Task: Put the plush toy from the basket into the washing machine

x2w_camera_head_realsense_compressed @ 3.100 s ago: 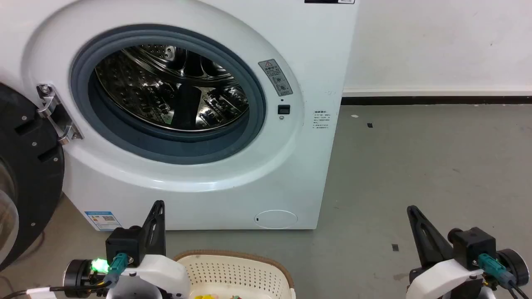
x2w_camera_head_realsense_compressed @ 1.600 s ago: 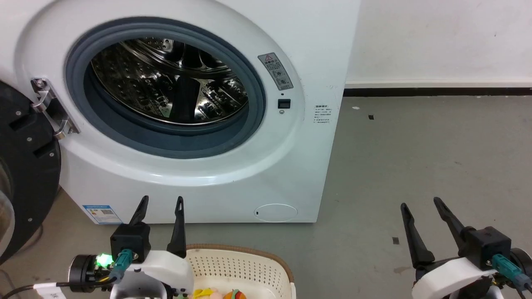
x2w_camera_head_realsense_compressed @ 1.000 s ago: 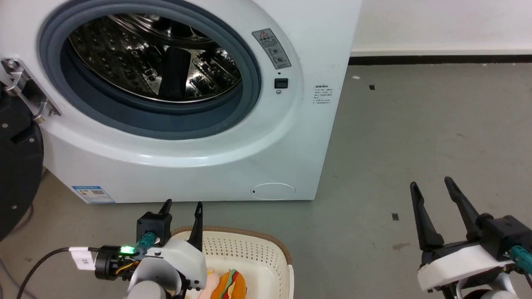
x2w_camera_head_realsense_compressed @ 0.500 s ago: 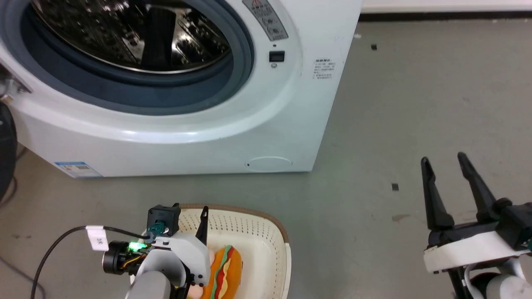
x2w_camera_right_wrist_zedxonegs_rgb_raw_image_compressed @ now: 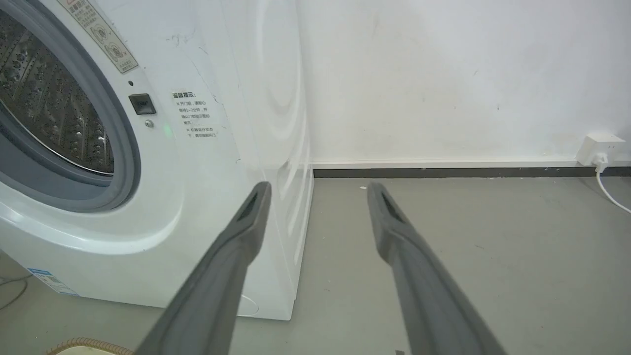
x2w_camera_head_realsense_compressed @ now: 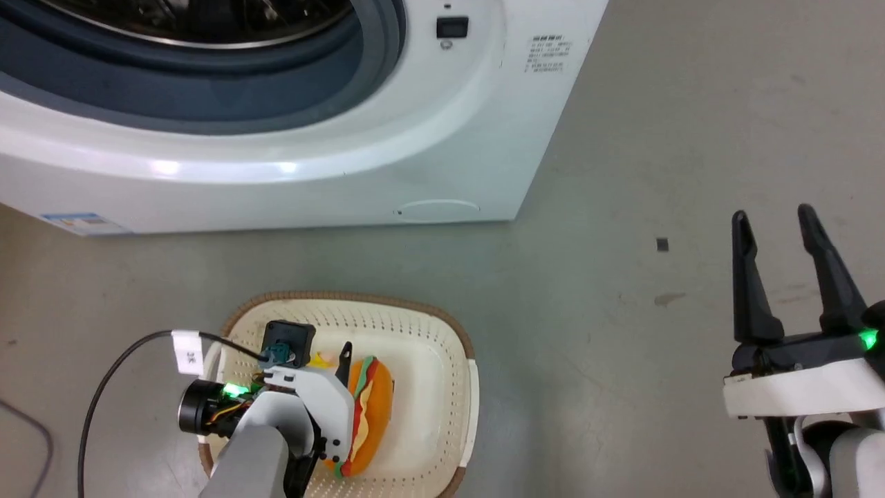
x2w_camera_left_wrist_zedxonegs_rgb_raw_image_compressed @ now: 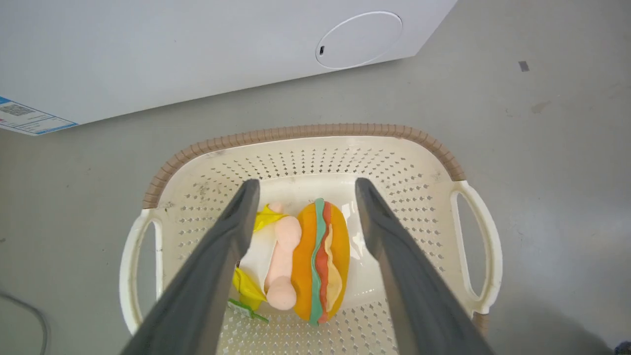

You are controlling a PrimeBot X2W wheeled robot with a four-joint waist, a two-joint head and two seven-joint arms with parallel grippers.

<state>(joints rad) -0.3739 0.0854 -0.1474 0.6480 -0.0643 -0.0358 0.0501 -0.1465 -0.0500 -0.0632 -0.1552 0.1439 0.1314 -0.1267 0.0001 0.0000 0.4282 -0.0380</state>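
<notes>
- Plainly, the left gripper (x2w_camera_left_wrist_zedxonegs_rgb_raw_image_compressed: pixel 306 181) was the nearer one: in its wrist view its two fingers stood spread wide over the basket (x2w_camera_left_wrist_zedxonegs_rgb_raw_image_compressed: pixel 305 132), pinching nothing.
- In that view the plush toy (x2w_camera_left_wrist_zedxonegs_rgb_raw_image_compressed: pixel 315 256) lay on the basket's bottom in the lower centre of the frame, between the two fingers. The orange burger part was at the right, and the peach-pink piece and yellow cloth were at the left.
- Its long axis ran from top to bottom of the frame, so the spread fingers straddled the toy's narrow width. The left finger overlapped the yellow cloth in the picture.
- Whether the tips touched the toy I could not tell; they looked to be above it.
- By my judgement, the coming move called for a short drop and a squeeze across the burger, with no turn of the wrist.
- In the head view the right gripper (x2w_camera_head_realsense_compressed: pixel 773 211) hung at the lower right over bare floor, fingers apart, well away from the basket.
- Across the top of that frame stood the washing machine (x2w_camera_head_realsense_compressed: pixel 276 138), well apart from the toy.
</notes>
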